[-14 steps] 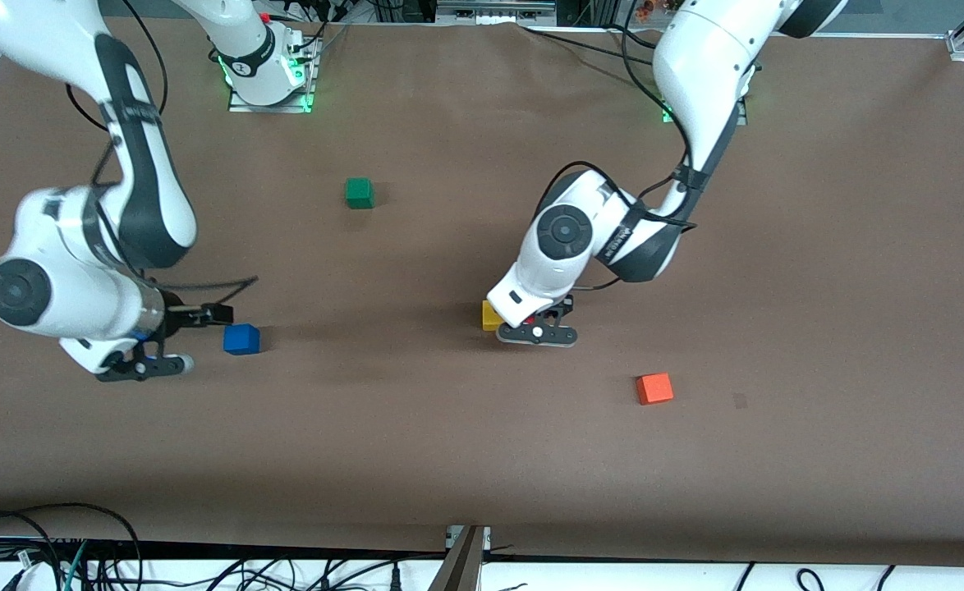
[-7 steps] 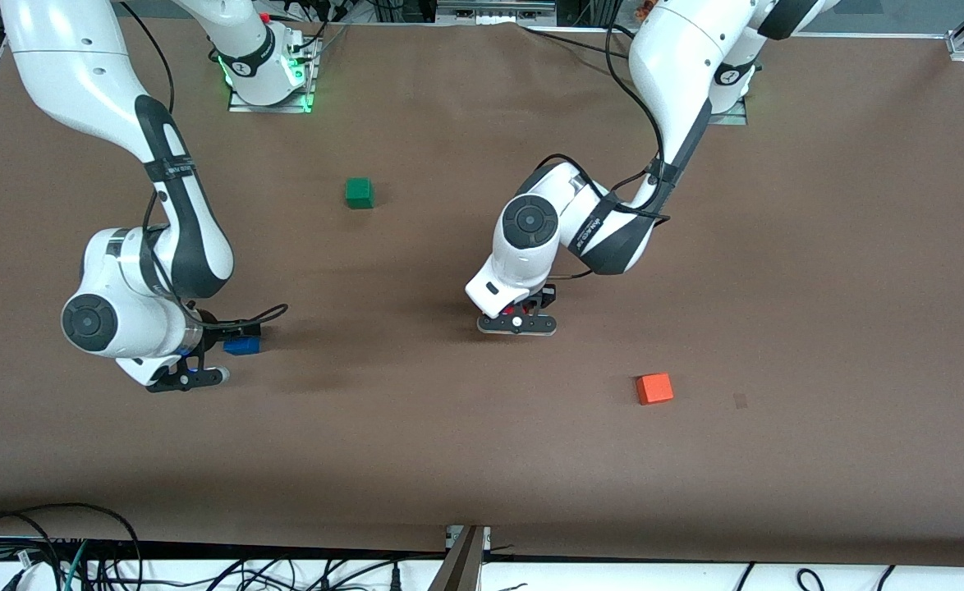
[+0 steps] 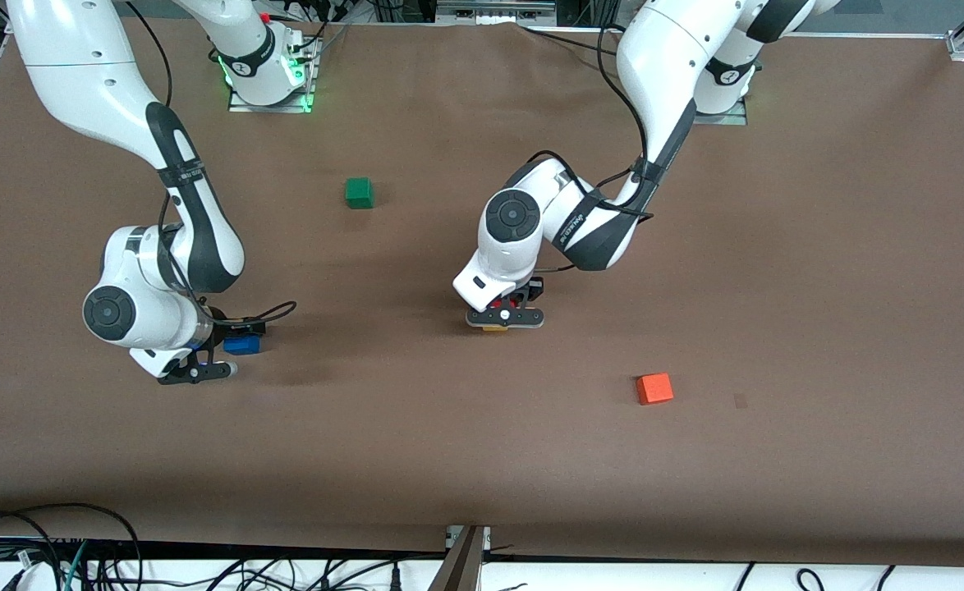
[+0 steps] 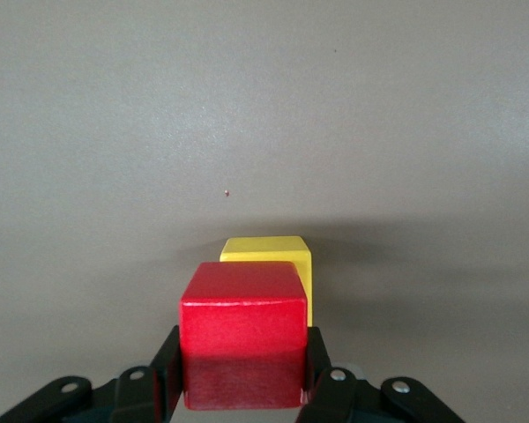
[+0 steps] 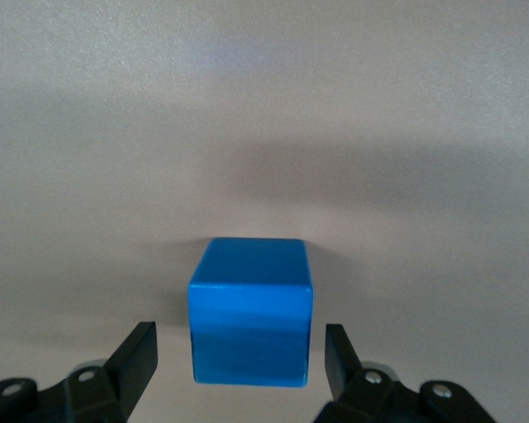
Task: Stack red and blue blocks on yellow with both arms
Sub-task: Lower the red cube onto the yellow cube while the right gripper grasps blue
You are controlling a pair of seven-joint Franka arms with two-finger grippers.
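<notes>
Nothing's stacked yet. At mid-frame the red block (image 4: 243, 330) is clamped in the left gripper (image 3: 505, 318) jaws, held over the yellow block (image 4: 269, 262). At left-centre, the blue block (image 5: 250, 310) sits on the surface between the right gripper (image 3: 227, 355) jaws, gaps visible, ungripped.

Robotics lab: arm bases (image 3: 268, 78) bolted to brown table (image 3: 819, 287), cable tangle (image 3: 39, 558) along edge.

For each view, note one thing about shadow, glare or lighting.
Front view: each arm casts a soft shadow on the brown table. Left wrist view: a dim shadow band lies around the yellow cube; the red cube's front face is darker low down. Right wrist view: the blue cube shows pale sheen.
</notes>
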